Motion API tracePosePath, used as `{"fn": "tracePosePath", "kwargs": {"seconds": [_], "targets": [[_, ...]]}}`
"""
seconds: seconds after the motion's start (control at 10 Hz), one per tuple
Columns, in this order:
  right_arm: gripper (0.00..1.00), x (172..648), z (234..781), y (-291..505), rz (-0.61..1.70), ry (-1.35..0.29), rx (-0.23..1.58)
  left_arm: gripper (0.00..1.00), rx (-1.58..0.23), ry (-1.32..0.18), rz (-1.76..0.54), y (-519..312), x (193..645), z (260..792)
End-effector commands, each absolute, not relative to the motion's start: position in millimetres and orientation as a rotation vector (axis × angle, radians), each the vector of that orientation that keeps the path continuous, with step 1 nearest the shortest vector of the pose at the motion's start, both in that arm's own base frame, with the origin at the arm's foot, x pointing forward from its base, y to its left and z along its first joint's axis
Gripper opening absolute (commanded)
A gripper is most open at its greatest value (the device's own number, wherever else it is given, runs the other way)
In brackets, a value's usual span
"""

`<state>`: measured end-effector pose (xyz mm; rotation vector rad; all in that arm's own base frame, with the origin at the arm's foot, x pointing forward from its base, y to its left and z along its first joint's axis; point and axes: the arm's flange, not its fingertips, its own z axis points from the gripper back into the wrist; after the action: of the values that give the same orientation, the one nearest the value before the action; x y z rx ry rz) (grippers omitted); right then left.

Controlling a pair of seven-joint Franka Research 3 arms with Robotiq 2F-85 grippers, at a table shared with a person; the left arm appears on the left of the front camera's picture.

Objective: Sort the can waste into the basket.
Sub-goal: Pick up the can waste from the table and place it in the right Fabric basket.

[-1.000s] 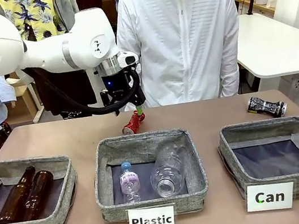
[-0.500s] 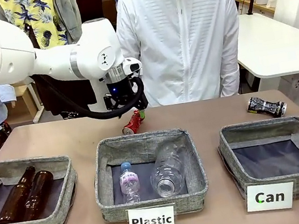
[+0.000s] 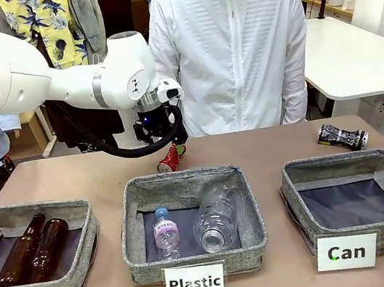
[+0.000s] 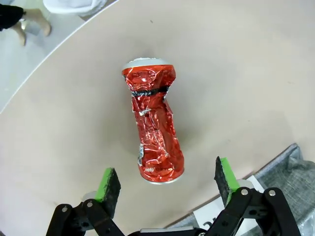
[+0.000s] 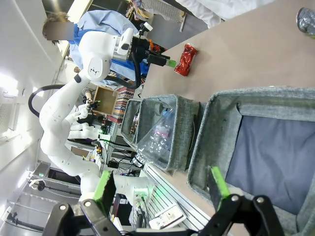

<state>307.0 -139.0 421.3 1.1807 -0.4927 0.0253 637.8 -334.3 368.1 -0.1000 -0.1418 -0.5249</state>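
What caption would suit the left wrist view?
Open left gripper poised over a crushed red can lying on the table.

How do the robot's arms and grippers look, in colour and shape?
The left arm is glossy white with rounded joints; a black cable loops beneath its wrist. The left gripper and right gripper are black linkages with green pads.

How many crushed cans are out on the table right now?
2. The red can lies behind the Plastic basket, below the left gripper; the black-and-silver can lies behind the Can basket.
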Motion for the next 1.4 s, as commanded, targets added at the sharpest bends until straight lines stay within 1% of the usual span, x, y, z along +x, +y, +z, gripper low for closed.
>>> {"fn": "tracePosePath", "kwargs": {"seconds": [0.0, 0.3, 0.7, 0.8, 0.9, 1.3], "targets": [[1.0, 311, 422, -139, 0.038, -0.53, 1.199, 1.0, -0.087, -0.161, -0.557, -330, 645, 368], [1.0, 311, 422, -139, 0.038, -0.53, 1.199, 1.0, -0.103, -0.144, -0.53, -329, 667, 358], [1.0, 311, 422, -139, 0.038, -0.53, 1.199, 1.0, -0.158, -0.139, -0.532, -334, 698, 329], [1.0, 311, 422, -139, 0.038, -0.53, 1.199, 1.0, -0.148, -0.118, -0.51, -337, 703, 322], [1.0, 311, 422, -139, 0.038, -0.53, 1.199, 1.0, -0.122, -0.1, -0.479, -338, 706, 315], [1.0, 311, 422, -139, 0.038, -0.53, 1.199, 1.0, -0.082, -0.039, -0.479, -350, 707, 293]]}}
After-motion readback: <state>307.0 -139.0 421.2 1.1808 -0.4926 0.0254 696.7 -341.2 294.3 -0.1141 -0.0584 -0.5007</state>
